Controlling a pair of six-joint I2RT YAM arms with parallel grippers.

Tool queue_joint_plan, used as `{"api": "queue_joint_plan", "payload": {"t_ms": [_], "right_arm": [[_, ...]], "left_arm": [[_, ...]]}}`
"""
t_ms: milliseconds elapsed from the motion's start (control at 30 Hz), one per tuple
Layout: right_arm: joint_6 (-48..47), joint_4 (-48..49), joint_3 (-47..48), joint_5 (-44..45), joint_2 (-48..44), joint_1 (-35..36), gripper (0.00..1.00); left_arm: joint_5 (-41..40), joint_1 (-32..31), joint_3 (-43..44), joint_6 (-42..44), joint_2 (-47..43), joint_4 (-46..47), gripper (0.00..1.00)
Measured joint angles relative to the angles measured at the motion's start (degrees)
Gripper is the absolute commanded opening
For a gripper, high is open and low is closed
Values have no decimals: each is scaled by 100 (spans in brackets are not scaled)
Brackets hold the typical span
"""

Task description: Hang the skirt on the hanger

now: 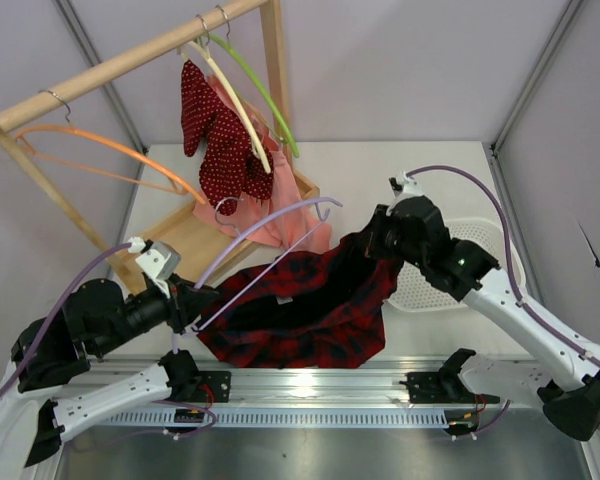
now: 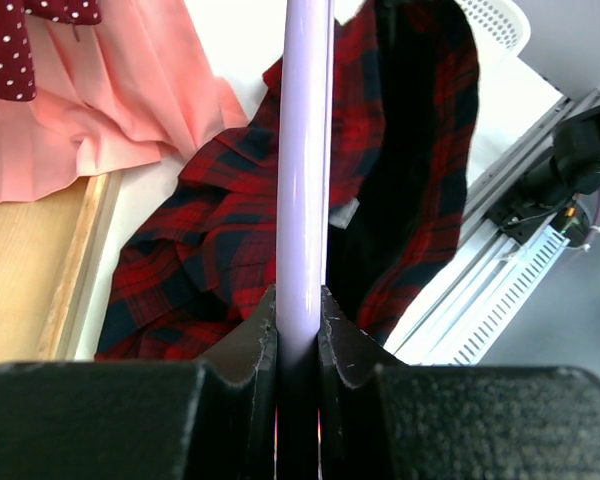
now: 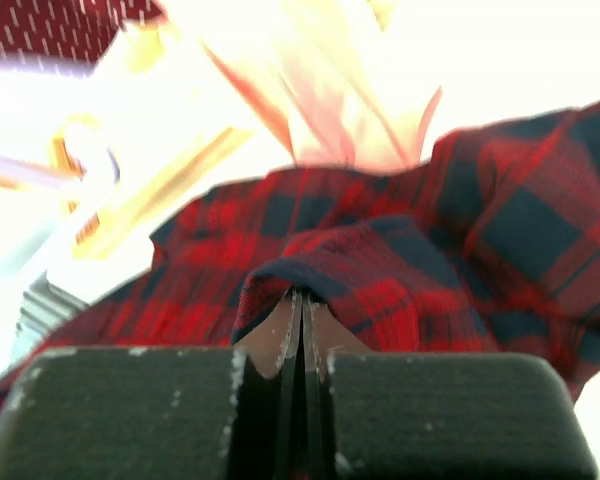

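Observation:
The red and navy plaid skirt (image 1: 300,305) lies crumpled on the table between the arms, with its right edge lifted. My right gripper (image 1: 377,240) is shut on that raised edge. In the right wrist view the fabric (image 3: 430,260) folds over the closed tips of the right gripper (image 3: 302,300). My left gripper (image 1: 193,302) is shut on one end of the pale lavender hanger (image 1: 270,213), which arches over the skirt toward the right arm. In the left wrist view the hanger bar (image 2: 307,150) runs straight up from the left gripper (image 2: 298,310), above the skirt (image 2: 200,250).
A wooden rack (image 1: 130,62) stands at the back left with an orange hanger (image 1: 100,145), cream and green hangers (image 1: 245,75), a red dotted garment (image 1: 220,140) and a pink garment (image 1: 280,215). A white basket (image 1: 480,240) sits behind the right arm. A metal rail (image 1: 310,385) runs along the near edge.

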Motion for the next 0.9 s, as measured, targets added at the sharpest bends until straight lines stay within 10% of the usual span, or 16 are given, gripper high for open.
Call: {"api": "queue_joint_plan", "payload": {"t_ms": [900], "right_arm": [[1488,1119,157,-2365,651,-1814,0]], "left_arm": [[275,0,-240,39,-107,424,0]]}}
